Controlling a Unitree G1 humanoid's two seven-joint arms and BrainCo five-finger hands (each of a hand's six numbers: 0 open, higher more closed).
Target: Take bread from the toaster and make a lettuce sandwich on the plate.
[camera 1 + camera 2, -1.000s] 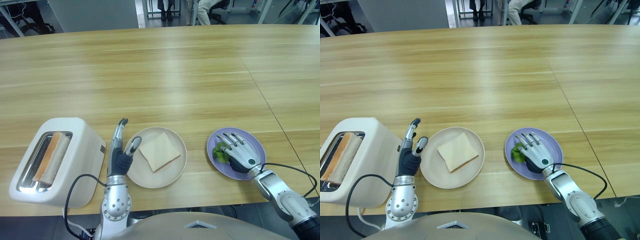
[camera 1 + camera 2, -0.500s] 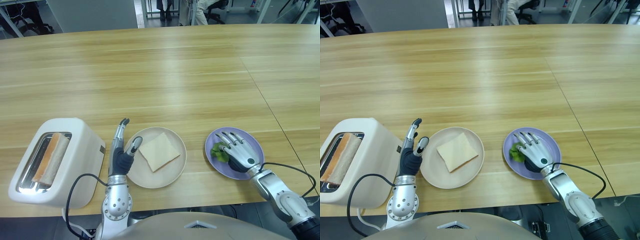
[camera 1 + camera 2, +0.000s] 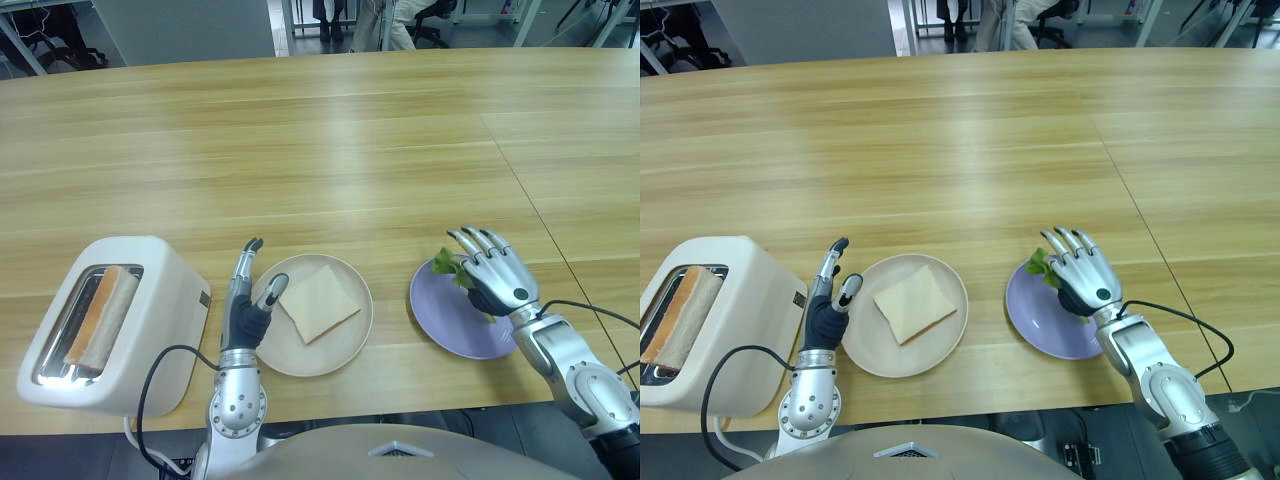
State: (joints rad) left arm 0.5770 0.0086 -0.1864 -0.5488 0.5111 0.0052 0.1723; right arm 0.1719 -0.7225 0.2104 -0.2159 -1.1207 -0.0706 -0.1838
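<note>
A cream toaster [image 3: 110, 320] stands at the front left with one slice of bread [image 3: 103, 312] in its slot. Right of it, a beige plate [image 3: 345, 345] carries a pale bread slice [image 3: 317, 302]. My left hand [image 3: 245, 300] points level forward with straight fingers between toaster and plate, holding nothing. At the front right, my right hand [image 3: 492, 272] is raised over the right side of a purple plate [image 3: 445, 320], fingers nearly straight, holding a green lettuce leaf [image 3: 448, 265] that hangs clear of the plate.
The long wooden table [image 3: 320, 150] stretches bare behind the plates, with a seam [image 3: 520, 180] running back at the right. A black cable [image 3: 165, 370] loops by the toaster at the front edge. Chairs stand beyond the far edge.
My right hand, earlier lying flat on the lettuce in the purple plate, has lifted the leaf up and to the right. The left hand has barely moved.
</note>
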